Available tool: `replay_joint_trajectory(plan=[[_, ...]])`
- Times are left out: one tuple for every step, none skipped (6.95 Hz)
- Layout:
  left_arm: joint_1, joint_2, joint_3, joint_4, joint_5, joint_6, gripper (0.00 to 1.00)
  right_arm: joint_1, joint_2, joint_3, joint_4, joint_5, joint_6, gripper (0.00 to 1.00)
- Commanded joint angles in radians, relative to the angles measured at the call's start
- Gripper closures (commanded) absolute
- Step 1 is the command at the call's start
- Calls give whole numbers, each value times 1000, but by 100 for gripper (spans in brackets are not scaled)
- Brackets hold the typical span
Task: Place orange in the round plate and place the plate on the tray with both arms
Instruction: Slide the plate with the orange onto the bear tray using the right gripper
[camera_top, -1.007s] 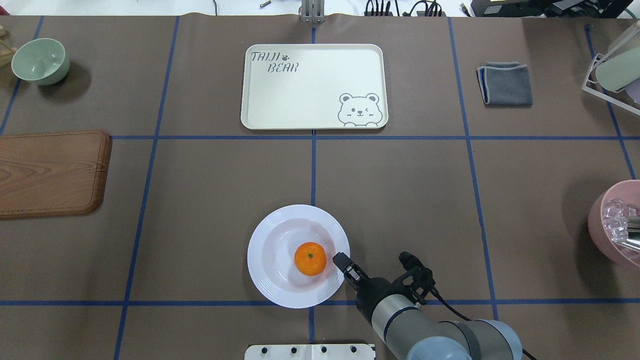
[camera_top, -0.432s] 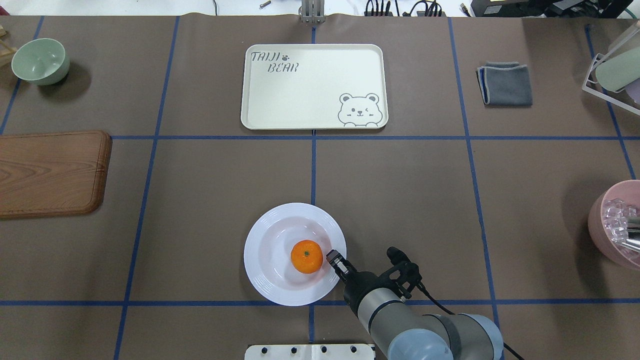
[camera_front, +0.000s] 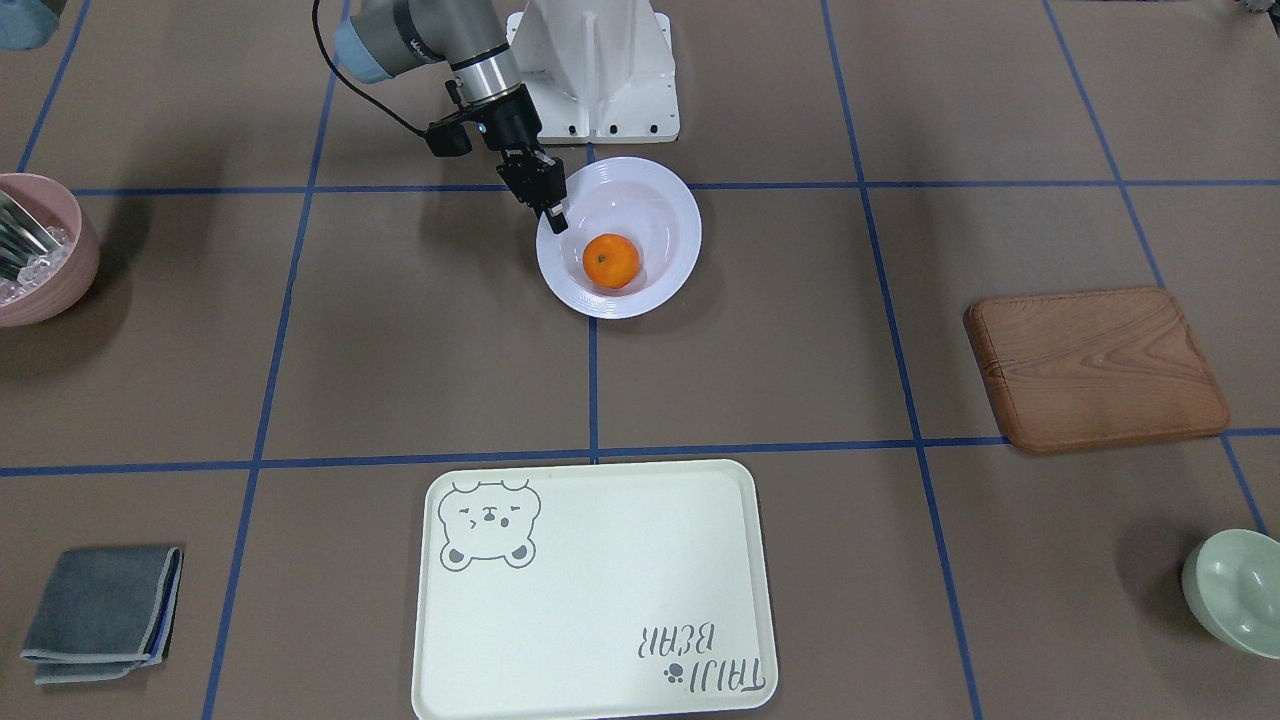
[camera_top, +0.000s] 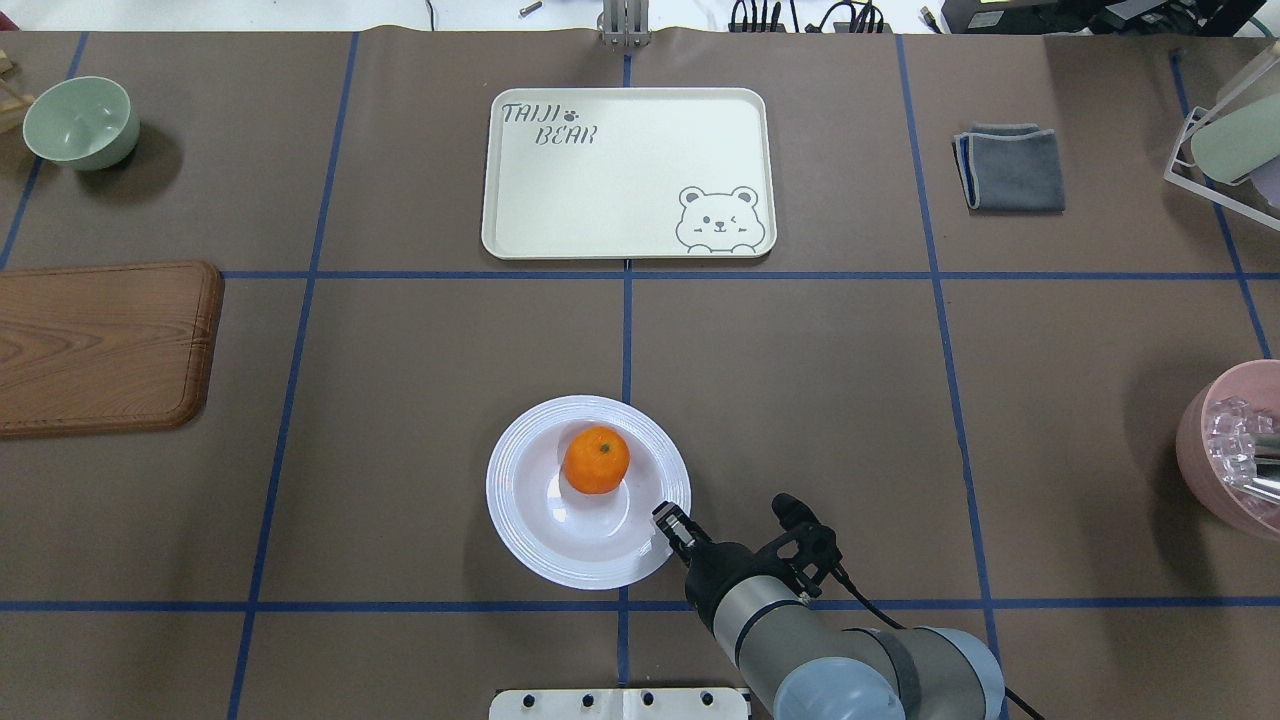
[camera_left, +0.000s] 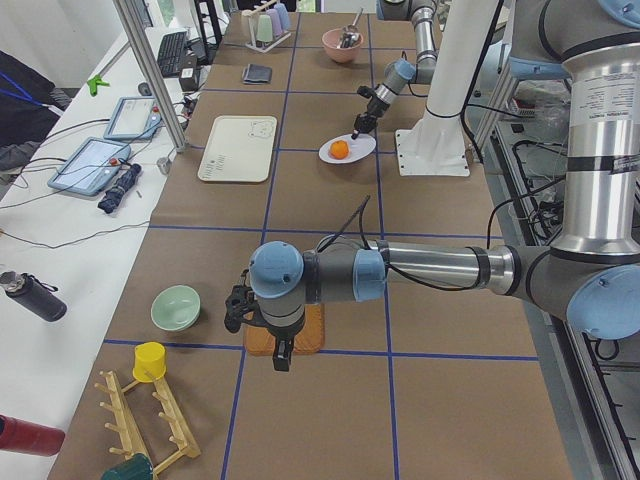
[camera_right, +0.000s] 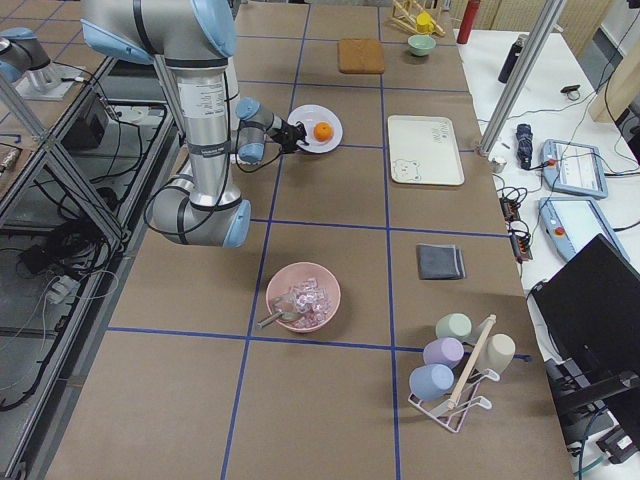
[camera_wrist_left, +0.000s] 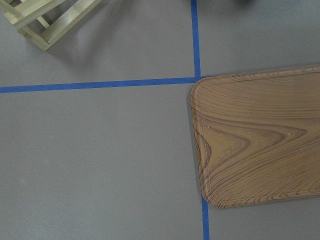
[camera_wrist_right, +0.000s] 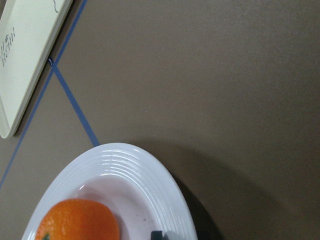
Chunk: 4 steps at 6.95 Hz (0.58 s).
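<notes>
The orange lies in the round plate, on its far side, near the middle of the table's front. My right gripper is shut on the plate's near-right rim; in the front-facing view the plate looks tipped, with the gripper at its edge. The right wrist view shows the ribbed rim and the orange. The tray sits bare at the far middle. My left gripper hangs over the wooden board, far from the plate; I cannot tell whether it is open or shut.
A brown wooden board lies at the left edge, a pale green bowl beyond it. At the right edge stands a pink bowl holding clear pieces. A folded grey cloth and a cup rack sit far right.
The right gripper slid left along with the plate. The orange has rolled from near the plate's middle to its far side, and the plate now looks tipped.
</notes>
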<state>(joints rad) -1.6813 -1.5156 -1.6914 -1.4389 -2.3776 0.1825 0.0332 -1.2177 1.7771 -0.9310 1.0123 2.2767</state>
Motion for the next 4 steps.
replay_joint_trajectory(plan=[[0,-2,-1,0,0,0,1,22,0,51,1,-18,6,100],[0,0,-2,0,0,-2,1,24,0,51,1,-87,1,100],[0,-2,-2,0,0,-2,1,27,3,62,1,-128,6,100],[0,-2,-2,0,0,-2,1,28,12,74,1,-167,7,100]])
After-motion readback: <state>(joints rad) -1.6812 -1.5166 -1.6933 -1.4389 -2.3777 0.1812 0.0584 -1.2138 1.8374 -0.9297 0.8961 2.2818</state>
